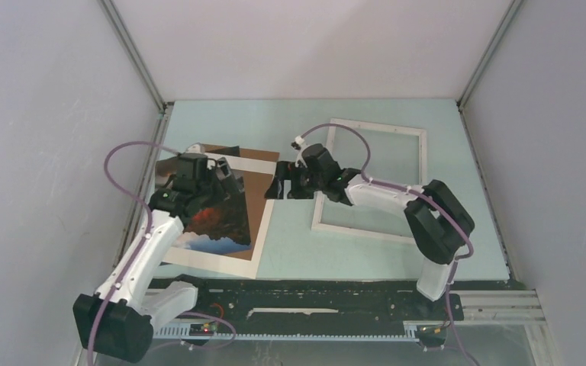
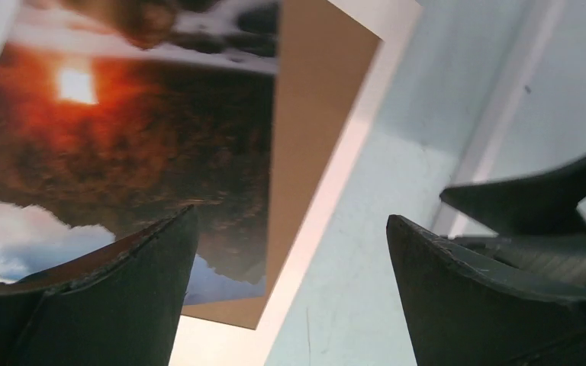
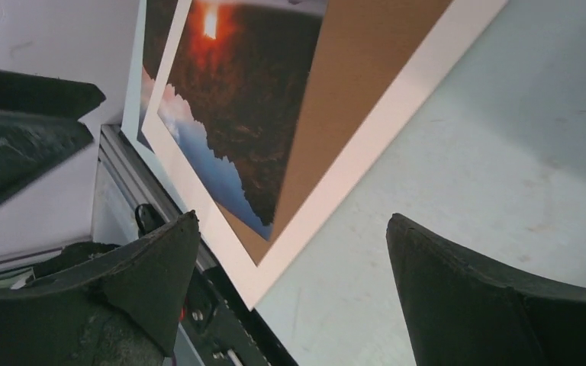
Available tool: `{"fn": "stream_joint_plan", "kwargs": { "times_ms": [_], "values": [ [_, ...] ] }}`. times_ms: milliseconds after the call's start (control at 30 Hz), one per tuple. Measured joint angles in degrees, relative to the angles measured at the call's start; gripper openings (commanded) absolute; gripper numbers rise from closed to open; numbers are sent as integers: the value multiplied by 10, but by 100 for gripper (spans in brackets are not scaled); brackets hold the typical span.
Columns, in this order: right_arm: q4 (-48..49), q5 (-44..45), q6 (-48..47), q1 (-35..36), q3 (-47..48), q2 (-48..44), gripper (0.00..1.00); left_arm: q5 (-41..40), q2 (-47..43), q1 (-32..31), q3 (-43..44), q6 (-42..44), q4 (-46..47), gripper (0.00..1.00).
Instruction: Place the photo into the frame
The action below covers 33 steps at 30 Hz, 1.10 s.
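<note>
The photo [image 2: 122,152] is paper with a slight sheen. The board [image 2: 313,114] under it looks like matt brown card. The frame [image 1: 424,164] is smooth and white. The table [image 3: 503,152] is matt and faintly speckled. The fingers [image 2: 465,297] are matt black plastic, scuffed along the edges. The rails [image 1: 133,49] look like dull metal.

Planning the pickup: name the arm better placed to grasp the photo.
Left. The left gripper hangs open over the edge of the photo; the right gripper, also open, sits beside it, toward the frame.
</note>
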Motion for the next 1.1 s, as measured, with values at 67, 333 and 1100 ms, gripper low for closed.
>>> {"fn": "stream_joint_plan", "kwargs": {
  "times_ms": [67,333,1100],
  "values": [
    [27,9,21,21,0,23,100,-10,-11,37,-11,-12,-6,100],
    [90,17,100,-19,7,126,93,-11,12,83,-130,-96,72,100],
    [101,-59,139,-93,193,290,73,98,160,-38,-151,-120,217,99]
  ]
}}
